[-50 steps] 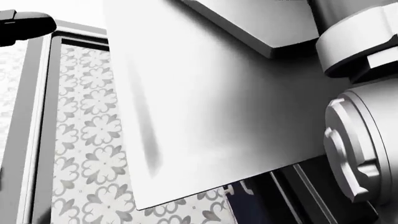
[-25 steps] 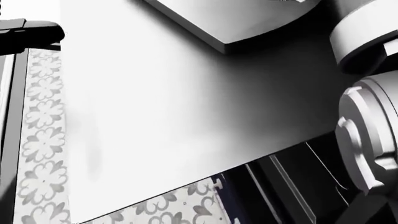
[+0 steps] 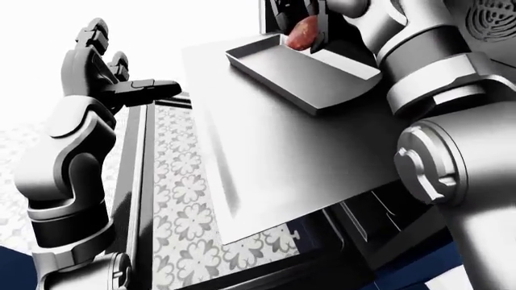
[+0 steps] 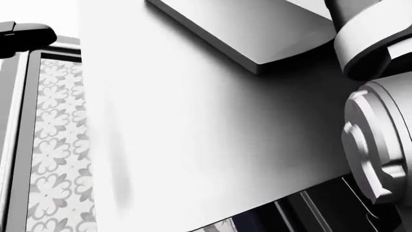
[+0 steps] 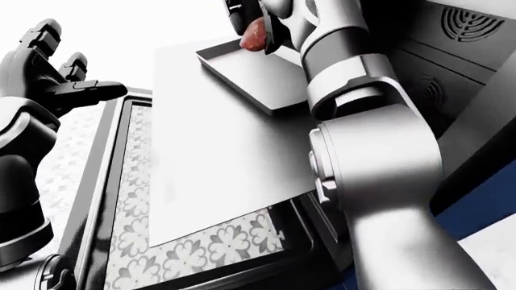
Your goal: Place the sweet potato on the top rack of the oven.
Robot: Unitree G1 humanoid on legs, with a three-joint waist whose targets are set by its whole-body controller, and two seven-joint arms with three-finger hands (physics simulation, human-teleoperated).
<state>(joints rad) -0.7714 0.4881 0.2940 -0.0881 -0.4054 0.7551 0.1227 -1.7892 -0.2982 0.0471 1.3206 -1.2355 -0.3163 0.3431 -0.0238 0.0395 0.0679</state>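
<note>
Nearest us, our right arm fills the right of the eye views, its big joint pale against the dark oven front. Our left hand stands raised at the upper left of the left-eye view, fingers spread apart and holding nothing. Below and between the arms lies the open oven door, its glass showing a flower-patterned tile. A flat grey sheet slants across the middle, covering much of the door. Farther up, a shallow tray rests on the sheet. At the top, our right hand is clamped on the sweet potato, a reddish lump held just above the tray's far edge.
</note>
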